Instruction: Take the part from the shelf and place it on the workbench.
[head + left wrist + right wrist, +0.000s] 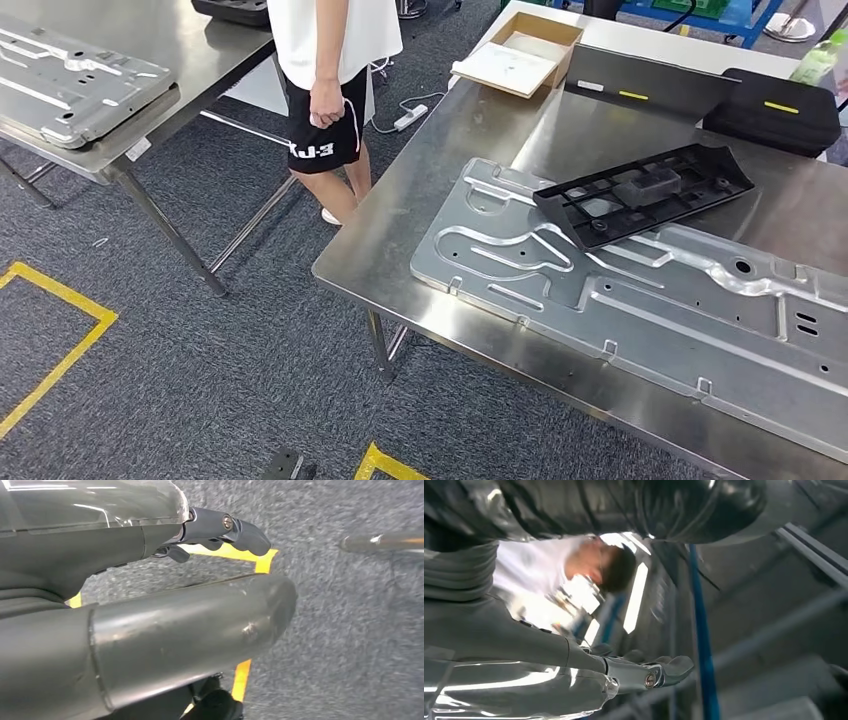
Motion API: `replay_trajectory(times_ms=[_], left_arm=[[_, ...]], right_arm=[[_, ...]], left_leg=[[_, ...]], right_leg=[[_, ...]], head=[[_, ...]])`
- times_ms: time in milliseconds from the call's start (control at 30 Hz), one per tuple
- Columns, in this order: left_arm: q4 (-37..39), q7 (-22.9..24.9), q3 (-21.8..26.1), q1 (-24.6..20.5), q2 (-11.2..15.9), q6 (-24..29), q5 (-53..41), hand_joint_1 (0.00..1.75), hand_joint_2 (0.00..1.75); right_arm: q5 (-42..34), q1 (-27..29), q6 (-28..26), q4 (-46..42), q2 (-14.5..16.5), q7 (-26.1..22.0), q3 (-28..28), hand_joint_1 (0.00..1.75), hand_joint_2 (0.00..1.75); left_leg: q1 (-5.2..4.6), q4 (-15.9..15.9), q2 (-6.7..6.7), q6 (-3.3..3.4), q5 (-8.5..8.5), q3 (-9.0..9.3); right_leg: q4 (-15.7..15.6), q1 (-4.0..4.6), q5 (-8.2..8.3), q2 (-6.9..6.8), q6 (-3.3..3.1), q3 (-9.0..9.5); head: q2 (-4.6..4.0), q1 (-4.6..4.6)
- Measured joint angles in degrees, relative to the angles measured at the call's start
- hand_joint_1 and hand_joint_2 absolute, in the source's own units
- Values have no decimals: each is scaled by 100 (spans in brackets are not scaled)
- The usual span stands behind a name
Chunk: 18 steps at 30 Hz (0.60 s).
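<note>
The left hand hangs down over the grey carpet, holding nothing, with its fingers stretched out. The right hand is lifted up with its fingers apart and nothing in them. On the workbench to the right, a black part rests on a big silver plate. A person stands close by. I think the putting-down step is done. Next, the robot probably needs to turn back toward the shelf.
</note>
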Motion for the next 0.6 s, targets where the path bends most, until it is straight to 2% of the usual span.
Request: replay_trajectory(times_ms=[33, 100, 133, 167, 200, 233, 300, 333, 367, 467, 500, 533, 600], left_arm=[[0, 39, 16, -7, 0, -14, 0, 0, 0], [0, 92, 41, -19, -1, -31, -7, 0, 0], [0, 112, 48, -20, -1, -35, -14, 0, 0], [0, 126, 53, -19, -1, -37, -24, 0, 0], [0, 138, 56, -19, -1, -39, -34, 0, 0], [0, 145, 58, -22, -1, -41, -44, 0, 0], [0, 148, 60, -36, -1, -42, -59, 0, 0], [0, 149, 60, -42, -2, -42, -64, 0, 0], [0, 149, 61, -45, -2, -42, -68, 0, 0], [0, 153, 63, -46, -2, -44, -77, 0, 0], [0, 153, 63, -51, -2, -44, -81, 0, 0], [0, 153, 64, -57, -2, -44, -86, 0, 0], [0, 154, 64, -64, -1, -44, -94, 0, 0]], right_arm=[[25, 395, -155, -322, -6, -75, -167, 0, 0], [22, 1120, -381, -862, 4, -206, -488, 0, 0], [-9, 1466, -479, -1087, 20, -281, -636, 0, 0], [-54, 1810, -572, -1295, 45, -369, -782, 0, 0], [-106, 2135, -655, -1485, 77, -465, -928, 0, 0], [-150, 2425, -712, -1643, 112, -548, -1068, 0, 0], [-206, 2852, -783, -1914, 172, -667, -1346, 0, 0], [-219, 2995, -809, -2017, 197, -708, -1467, 0, 0], [-232, 3122, -836, -2102, 223, -748, -1568, 0, 0], [-260, 3547, -951, -2250, 327, -905, -1803, 0, 0], [-267, 3684, -993, -2270, 361, -960, -1887, 0, 0], [-276, 3799, -1030, -2280, 389, -1010, -1976, 0, 0], [-304, 3993, -1096, -2285, 451, -1099, -2167, 0, 0]], left_leg=[[7, 225, 0, -33, -179, -91], [51, 949, 0, -96, -639, -373], [75, 1282, 1, -118, -803, -487], [95, 1457, 2, -132, -869, -519], [111, 1398, 2, -143, -825, -433], [122, 1112, 2, -148, -696, -232], [124, 267, -3, -154, -430, 288], [113, -32, -11, -145, -350, 450], [98, -190, -19, -130, -312, 522], [71, -254, -22, -13, -182, 473], [72, -281, -15, 40, -114, 443], [70, -308, -8, 89, -39, 393], [39, -317, -2, 159, 90, 242]], right_leg=[[-17, -22, 23, -8, -30, -14], [-16, -28, 64, -27, -53, -77], [-10, -29, 87, -37, -52, -118], [-3, -33, 111, -44, -42, -159], [8, -40, 135, -50, -26, -201], [20, -52, 158, -55, -4, -240], [38, -75, 208, -64, 58, -303], [36, -81, 239, -67, 98, -320], [26, -83, 275, -70, 142, -327], [-49, -98, 369, -64, 265, -323], [-9, -106, 283, -57, 283, -354], [140, -113, 88, -49, 291, -420], [809, -101, -512, -36, 286, -632]], head=[[-1, -2], [0, -7], [0, -6], [0, -7], [1, -6], [0, -7], [0, -8], [0, -7], [1, -6], [1, -4], [0, -2], [0, 1], [-1, 7]])
